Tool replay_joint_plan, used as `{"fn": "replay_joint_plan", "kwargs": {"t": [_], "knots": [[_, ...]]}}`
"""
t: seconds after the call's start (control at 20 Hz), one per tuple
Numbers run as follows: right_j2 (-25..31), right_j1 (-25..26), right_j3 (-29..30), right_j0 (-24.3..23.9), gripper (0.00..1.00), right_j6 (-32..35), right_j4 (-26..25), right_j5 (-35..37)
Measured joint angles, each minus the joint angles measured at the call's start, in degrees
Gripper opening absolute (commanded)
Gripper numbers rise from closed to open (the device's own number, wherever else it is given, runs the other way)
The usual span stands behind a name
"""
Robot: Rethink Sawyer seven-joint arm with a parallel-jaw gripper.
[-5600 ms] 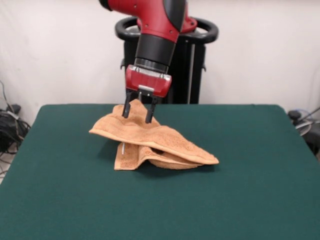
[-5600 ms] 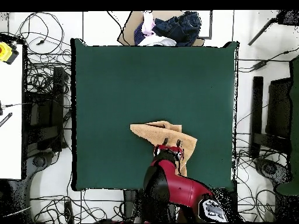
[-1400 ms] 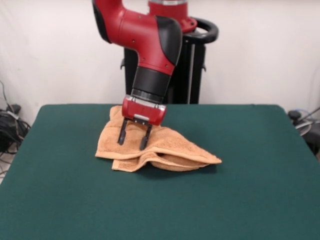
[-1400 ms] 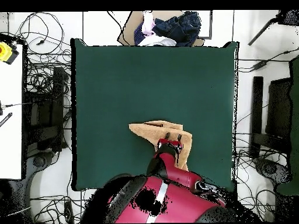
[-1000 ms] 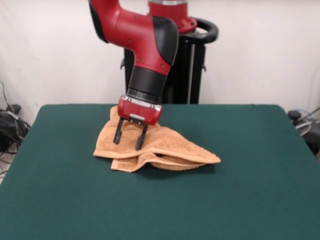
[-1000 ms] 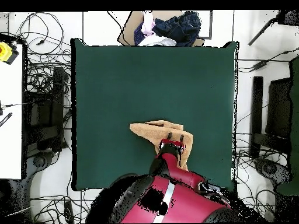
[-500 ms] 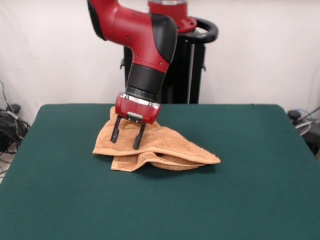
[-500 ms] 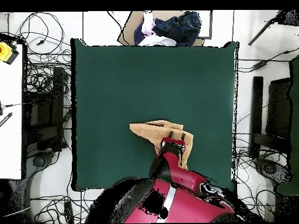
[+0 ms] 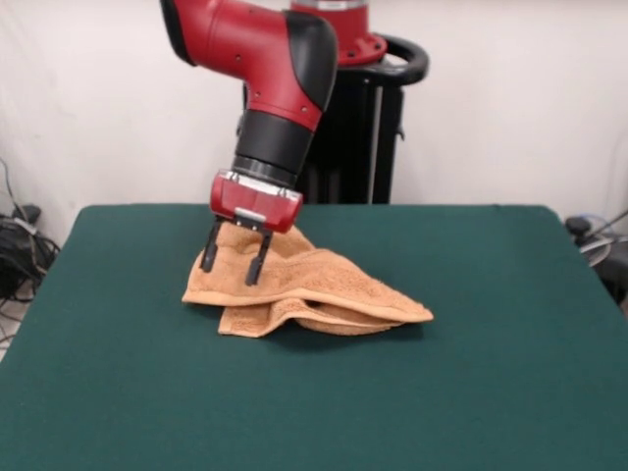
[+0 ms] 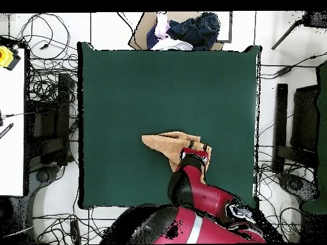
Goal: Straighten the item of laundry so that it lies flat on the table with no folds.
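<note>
The orange-tan towel (image 9: pixel 324 289) lies folded over itself in several layers on the dark green table (image 9: pixel 471 373), left of centre and towards the far edge. In the overhead view the towel (image 10: pixel 167 144) shows partly under the arm. My gripper (image 9: pixel 232 269) hangs from the red arm, open and empty, its two black fingers (image 9: pixel 257 263) apart just above the towel's left end. In the overhead view the gripper (image 10: pixel 197 146) sits over the towel's right part. The stripe band and loop tag do not show.
The black pedestal (image 9: pixel 363 128) stands behind the table's far edge. A heap of clothes (image 10: pixel 185 30) lies past the table's top edge in the overhead view. Cables (image 10: pixel 48 83) run along both sides of the table.
My gripper has moved left in the front view, from over the towel's middle to its left end, still open. The towel's left edge has shifted slightly.
</note>
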Motion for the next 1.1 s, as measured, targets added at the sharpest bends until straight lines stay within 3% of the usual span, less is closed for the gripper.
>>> {"fn": "replay_joint_plan", "kwargs": {"t": [0.6, 1.1], "knots": [[0.01, 1.20, -1.52, -2.80, 1.00, 0.00, -1.41, 0.00], [0.00, 7.11, -1.81, -2.96, 1.00, 0.00, -2.52, -1.53]]}}
